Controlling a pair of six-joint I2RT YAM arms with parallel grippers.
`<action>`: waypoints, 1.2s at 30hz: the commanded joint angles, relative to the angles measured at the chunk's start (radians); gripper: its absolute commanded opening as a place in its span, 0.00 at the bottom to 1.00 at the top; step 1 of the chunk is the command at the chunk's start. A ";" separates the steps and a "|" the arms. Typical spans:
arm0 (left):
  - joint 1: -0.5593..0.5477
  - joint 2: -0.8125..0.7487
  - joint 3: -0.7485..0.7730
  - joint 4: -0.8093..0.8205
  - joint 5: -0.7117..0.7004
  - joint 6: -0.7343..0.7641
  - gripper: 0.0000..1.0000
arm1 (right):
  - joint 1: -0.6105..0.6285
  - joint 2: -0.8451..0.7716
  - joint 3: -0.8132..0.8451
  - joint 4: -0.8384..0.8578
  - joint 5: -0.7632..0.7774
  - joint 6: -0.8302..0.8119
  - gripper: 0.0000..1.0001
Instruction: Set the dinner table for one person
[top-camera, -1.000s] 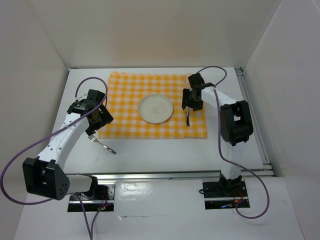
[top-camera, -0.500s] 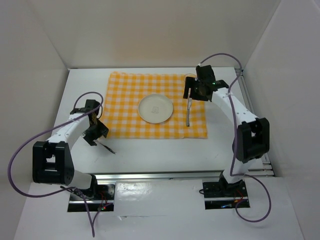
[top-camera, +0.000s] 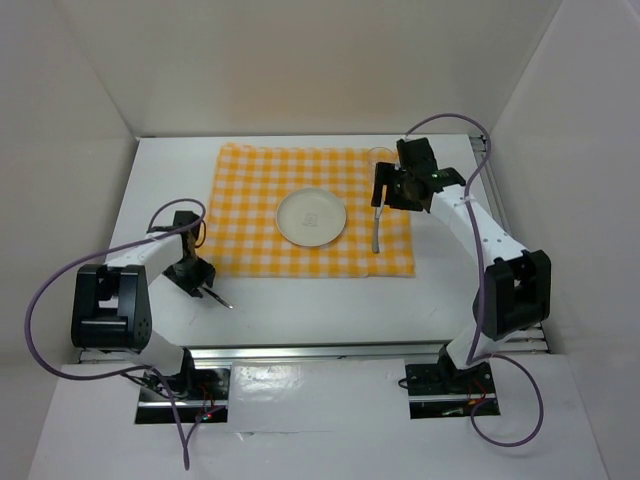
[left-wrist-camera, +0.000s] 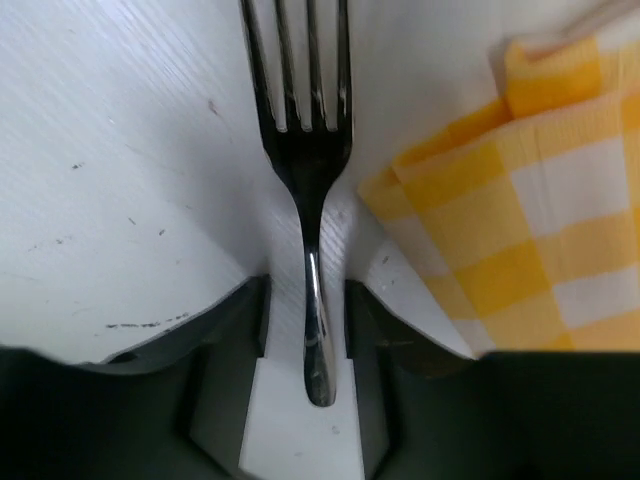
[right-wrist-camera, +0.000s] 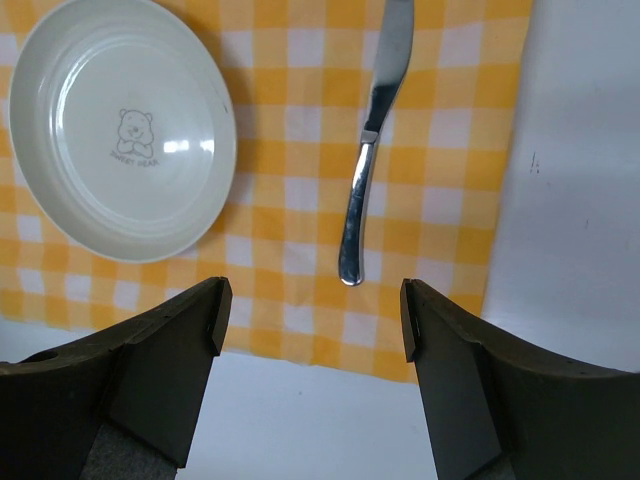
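The dinner table (left-wrist-camera: 120, 150) lies just beneath the left gripper (left-wrist-camera: 305, 290), whose parted jaws straddle a fork (left-wrist-camera: 305, 150) handle without touching it. The right gripper (right-wrist-camera: 312, 300) is held wide apart over the checked cloth (right-wrist-camera: 290, 200); a bear-marked plate (right-wrist-camera: 60, 100), caption unreadable, lies ahead-left, bare tabletop to its right.

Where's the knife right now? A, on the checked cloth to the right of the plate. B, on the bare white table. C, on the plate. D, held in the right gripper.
A: the knife lies flat on the yellow checked cloth beside the plate, clear of the open right gripper.
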 joint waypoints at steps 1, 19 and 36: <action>0.029 0.020 -0.028 0.043 -0.010 -0.016 0.42 | 0.006 -0.053 -0.011 -0.012 0.026 -0.018 0.80; -0.018 -0.270 0.369 -0.031 -0.086 0.497 0.00 | 0.006 -0.102 -0.010 -0.030 -0.009 -0.007 0.79; -0.298 0.560 1.021 -0.239 -0.109 0.672 0.00 | -0.034 -0.174 -0.001 -0.122 0.046 -0.044 0.79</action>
